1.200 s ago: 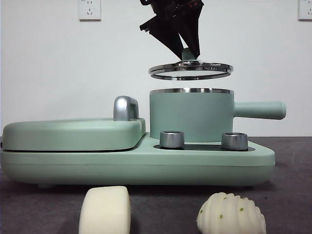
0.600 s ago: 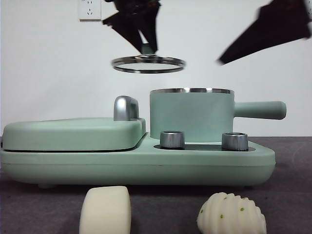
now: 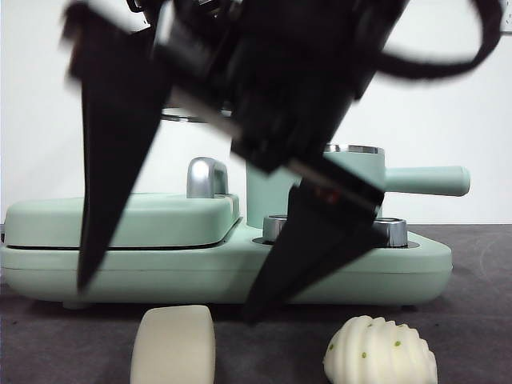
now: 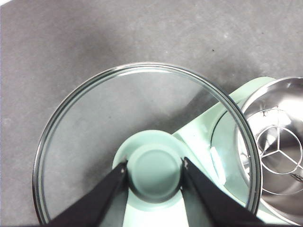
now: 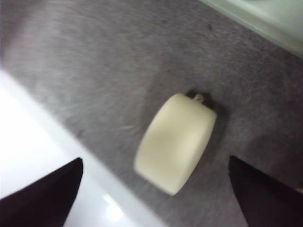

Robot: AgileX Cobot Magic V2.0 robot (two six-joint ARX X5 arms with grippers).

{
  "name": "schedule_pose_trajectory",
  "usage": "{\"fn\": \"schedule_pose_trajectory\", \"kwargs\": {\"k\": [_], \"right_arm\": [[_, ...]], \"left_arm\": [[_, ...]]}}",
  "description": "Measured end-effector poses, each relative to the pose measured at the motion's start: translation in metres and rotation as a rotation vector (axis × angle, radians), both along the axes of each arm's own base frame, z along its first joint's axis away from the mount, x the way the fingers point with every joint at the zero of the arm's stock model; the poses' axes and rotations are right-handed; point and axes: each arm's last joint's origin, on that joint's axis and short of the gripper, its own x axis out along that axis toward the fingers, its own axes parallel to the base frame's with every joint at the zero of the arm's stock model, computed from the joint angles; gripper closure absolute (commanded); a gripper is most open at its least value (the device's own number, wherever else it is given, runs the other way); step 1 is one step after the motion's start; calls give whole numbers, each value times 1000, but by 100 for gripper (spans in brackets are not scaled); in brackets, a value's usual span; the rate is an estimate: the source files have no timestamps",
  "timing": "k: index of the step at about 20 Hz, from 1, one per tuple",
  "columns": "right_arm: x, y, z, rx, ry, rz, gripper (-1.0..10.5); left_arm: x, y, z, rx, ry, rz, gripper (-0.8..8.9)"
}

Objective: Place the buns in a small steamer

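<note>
The smooth cream bun [image 3: 174,344] lies on the dark table in front of the appliance; it also shows in the right wrist view [image 5: 176,142]. My right gripper [image 3: 168,300] hangs just above it, jaws wide open, one on each side, and also shows in its own wrist view [image 5: 155,160]. The ridged green-flecked bun [image 3: 380,352] lies to the right. The small steamer [image 3: 376,180] stands uncovered on the base, a wire rack inside [image 4: 277,151]. My left gripper [image 4: 155,165] is shut on the green knob [image 4: 155,177] of the glass lid [image 4: 94,123], held beside the pot.
The flat griddle lid [image 3: 120,220] with its chrome handle [image 3: 206,178] sits left of the pot on the mint-green base [image 3: 416,268]. A steel dial [image 3: 390,232] stands on the base front. The pot's long handle [image 3: 428,180] points right. The right arm hides most of the scene.
The right arm has swung in from the upper right and come down large over the smooth bun. The left gripper has carried the lid further left, away from the pot.
</note>
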Motion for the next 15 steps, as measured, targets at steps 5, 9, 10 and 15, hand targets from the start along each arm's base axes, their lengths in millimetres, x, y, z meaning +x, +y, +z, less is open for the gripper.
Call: {"fn": "schedule_pose_trajectory", "kwargs": {"k": [5,9,10,15], "right_arm": [[4,7,-18,-55,-24,21,688],[4,8,-20,-59,-36,36,824],[4,8,-20,-59,-38,40,857],[10,10,-11,-72,-22,68,866]], "left_arm": [[0,1,0,-1,0,2,724],[1,2,0,-1,-1,6,724],[1,3,0,-1,-1,7,724],[4,10,0,-1,-1,26,724]]}}
